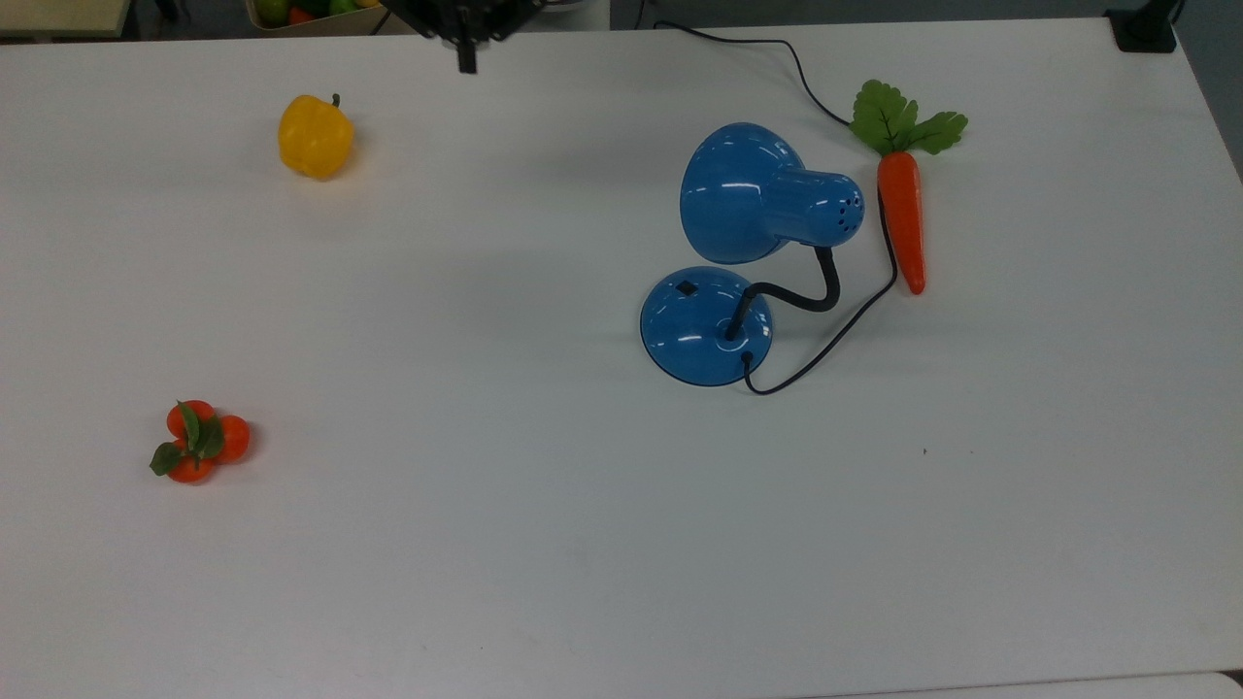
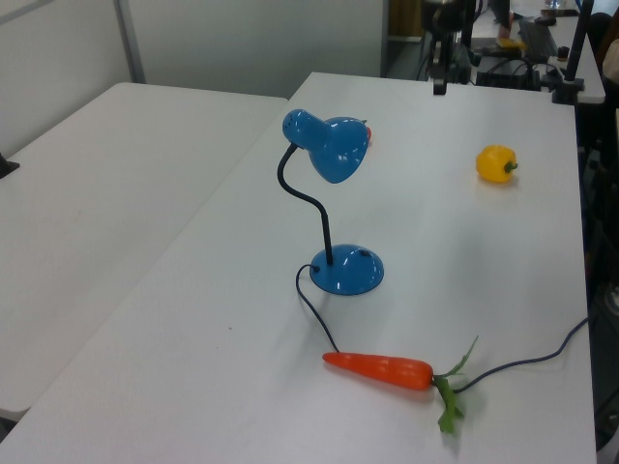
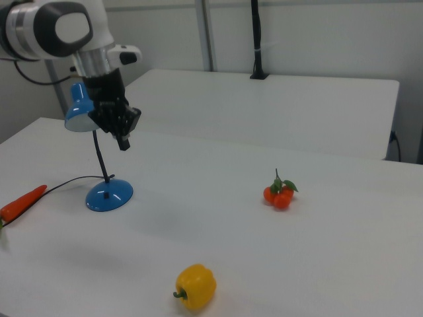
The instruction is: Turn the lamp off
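Lamp (image 1: 748, 233) upright on the white table (image 1: 544, 544), gripper (image 3: 123, 140) raised clear.
We see its fingers pressed together, holding nothing, near the lamp's shade (image 3: 78, 113) in the right view.

I've got the white Franka arm (image 3: 63, 30) up high in the right view, its rounded grey-and-white upper link sitting at the right view's top left, wrist turned straight down. Below it hangs the black two-finger gripper (image 3: 123, 141), pointing at the tabletop but well clear of it, nothing between the fingers; they sit tight together, reading as a single dark prong. In the top view the gripper (image 1: 467, 60) pokes in at the upper edge, just the black hand body and the narrow tip. From the left view I see the gripper (image 2: 439, 87) as a slim dark tip at the far end of the table.
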Robot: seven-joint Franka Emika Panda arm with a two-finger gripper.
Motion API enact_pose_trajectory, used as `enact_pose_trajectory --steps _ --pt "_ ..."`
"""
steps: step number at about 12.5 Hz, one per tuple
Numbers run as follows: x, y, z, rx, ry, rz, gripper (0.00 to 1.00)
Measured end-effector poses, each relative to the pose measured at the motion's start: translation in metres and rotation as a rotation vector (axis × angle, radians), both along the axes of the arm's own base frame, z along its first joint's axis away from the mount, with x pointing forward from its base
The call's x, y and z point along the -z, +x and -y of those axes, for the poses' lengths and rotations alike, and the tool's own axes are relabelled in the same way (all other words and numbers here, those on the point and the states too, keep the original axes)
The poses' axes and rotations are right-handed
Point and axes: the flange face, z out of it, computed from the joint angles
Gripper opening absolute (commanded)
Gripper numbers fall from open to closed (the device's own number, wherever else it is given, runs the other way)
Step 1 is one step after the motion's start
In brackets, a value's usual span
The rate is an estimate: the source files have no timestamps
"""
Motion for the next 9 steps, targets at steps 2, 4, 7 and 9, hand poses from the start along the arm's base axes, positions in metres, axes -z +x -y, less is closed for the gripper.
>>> enact_pose_trajectory --steps 2,4,7,9 --pt "-0.016 -0.002 0.016 0.031 -0.001 0.017 0.66" --pt "-0.024 -0.005 0.026 0.054 -0.002 0.030 1.00" --pt "-0.026 -0.007 0.030 0.068 -0.003 0.031 1.00" --pt "-0.026 -0.010 0.030 0.072 -0.003 0.014 1.00"
